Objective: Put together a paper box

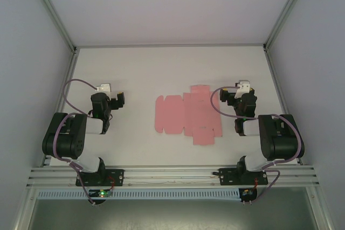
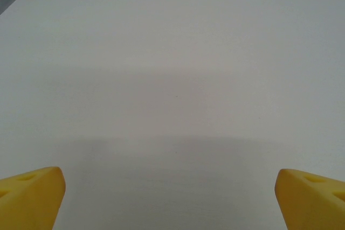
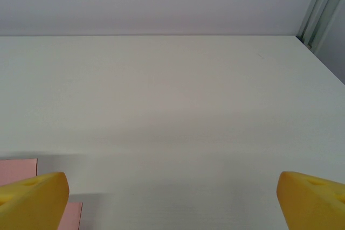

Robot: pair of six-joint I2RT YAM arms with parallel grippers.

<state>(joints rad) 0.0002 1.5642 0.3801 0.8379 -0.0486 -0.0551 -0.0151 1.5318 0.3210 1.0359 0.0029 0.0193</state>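
The job has not really begun. The paper box (image 1: 186,114) is just a flat pink sheet, lying spread out in the middle of the white bench (image 1: 161,63). Its flaps and little tabs poke out all round, and none of them is folded up. No wall stands and no corner is tucked in. So I think all of the work is left: lifting the sides, bending the flaps and pushing the tabs in.

From the sheet, the left jaws sit at about 9 o'clock, a bit apart from it. The right jaws sit at about 3 o'clock, close to its edge. Both pairs are spread wide and neither has hold of anything.

In the left wrist view the yellow fingertips (image 2: 29,197) stand far apart in the two low corners, with bare bench between them. In the right wrist view the fingertips (image 3: 32,200) stand just as wide. A small bit of the pink card (image 3: 19,168) peeks in at about 8 o'clock, right beside the tip on that side.

Now I count. There is one pink sheet and one bench. There are two arms, the left arm (image 1: 64,136) and the right arm (image 1: 280,136). There are two pairs of jaws, with four yellow fingertips in all.
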